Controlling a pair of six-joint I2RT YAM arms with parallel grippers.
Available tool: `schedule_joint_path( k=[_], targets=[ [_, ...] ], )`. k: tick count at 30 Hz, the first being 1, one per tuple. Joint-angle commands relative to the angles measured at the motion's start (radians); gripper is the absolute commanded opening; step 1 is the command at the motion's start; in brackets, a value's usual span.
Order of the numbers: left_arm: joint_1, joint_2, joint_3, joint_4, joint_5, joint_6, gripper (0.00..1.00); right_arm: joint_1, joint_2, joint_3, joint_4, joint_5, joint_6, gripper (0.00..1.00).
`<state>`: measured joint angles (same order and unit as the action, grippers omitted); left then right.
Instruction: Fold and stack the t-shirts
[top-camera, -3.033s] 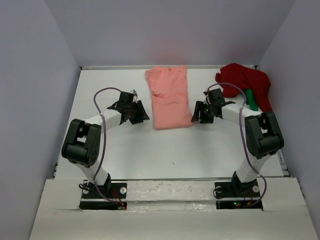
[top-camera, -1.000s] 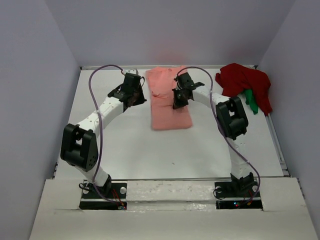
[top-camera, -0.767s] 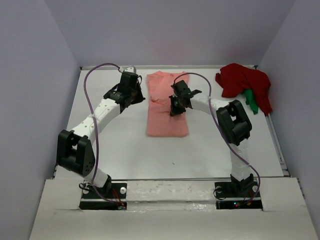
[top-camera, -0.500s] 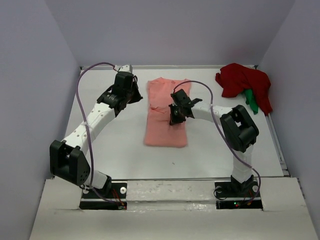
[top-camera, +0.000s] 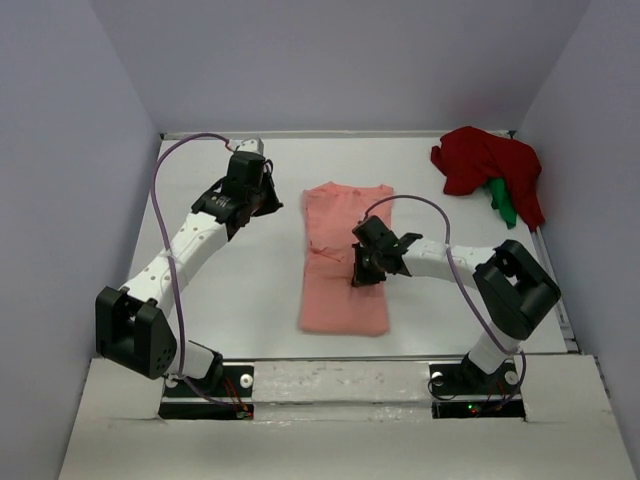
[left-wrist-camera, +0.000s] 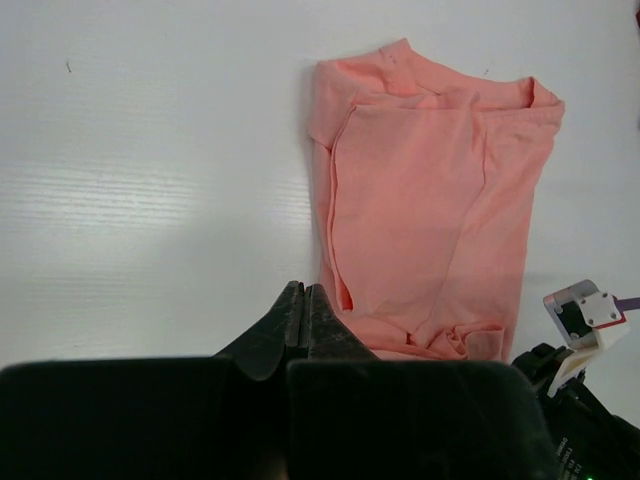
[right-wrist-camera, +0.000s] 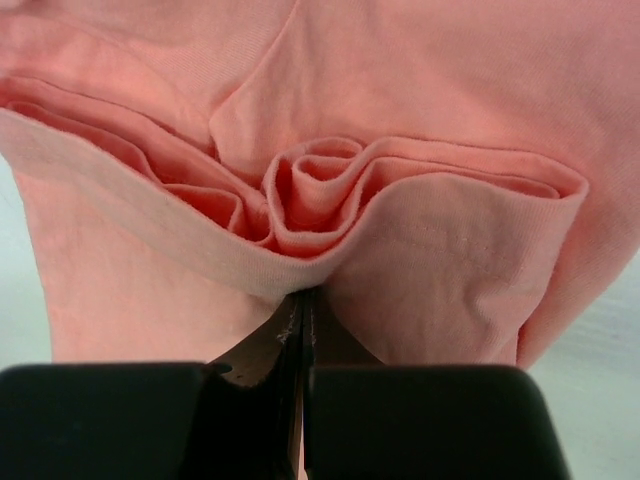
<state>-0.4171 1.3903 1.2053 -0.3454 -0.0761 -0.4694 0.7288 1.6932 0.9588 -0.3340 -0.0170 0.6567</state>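
Observation:
A salmon-pink t-shirt lies folded lengthwise in the middle of the white table. My right gripper rests on its middle, shut. In the right wrist view its tips pinch a bunched hem of the pink t-shirt, with ruffles fanning out from them. My left gripper hovers left of the shirt's far end, shut and holding nothing. In the left wrist view the left gripper sits over bare table beside the pink t-shirt. A dark red t-shirt lies crumpled at the back right, with a green one peeking out from under it.
Purple-grey walls close in the table at the back and on both sides. A raised white ledge with the arm bases runs along the near edge. Part of the right arm shows at the left wrist view's lower right.
The right gripper has pulled the pink t-shirt from the back of the table toward the near edge. The left arm has stretched out and stayed back left, apart from the shirt.

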Motion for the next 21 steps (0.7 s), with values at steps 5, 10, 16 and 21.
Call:
schedule_joint_path(
  k=[5,10,16,21],
  targets=[
    [0.005,-0.03,-0.032,0.025,0.036,0.026,0.0,0.041,-0.024,-0.085,-0.046,0.115,0.023,0.0],
    [0.003,-0.022,-0.058,0.0,-0.005,0.035,0.09,0.064,-0.064,-0.034,-0.106,0.181,0.012,0.0],
    [0.0,-0.022,-0.09,-0.033,-0.09,0.012,0.38,0.118,-0.133,0.107,-0.268,0.296,-0.008,0.27],
    [-0.041,-0.033,-0.101,-0.055,-0.146,-0.003,0.41,0.139,-0.199,0.227,-0.391,0.377,-0.032,0.53]
  ],
)
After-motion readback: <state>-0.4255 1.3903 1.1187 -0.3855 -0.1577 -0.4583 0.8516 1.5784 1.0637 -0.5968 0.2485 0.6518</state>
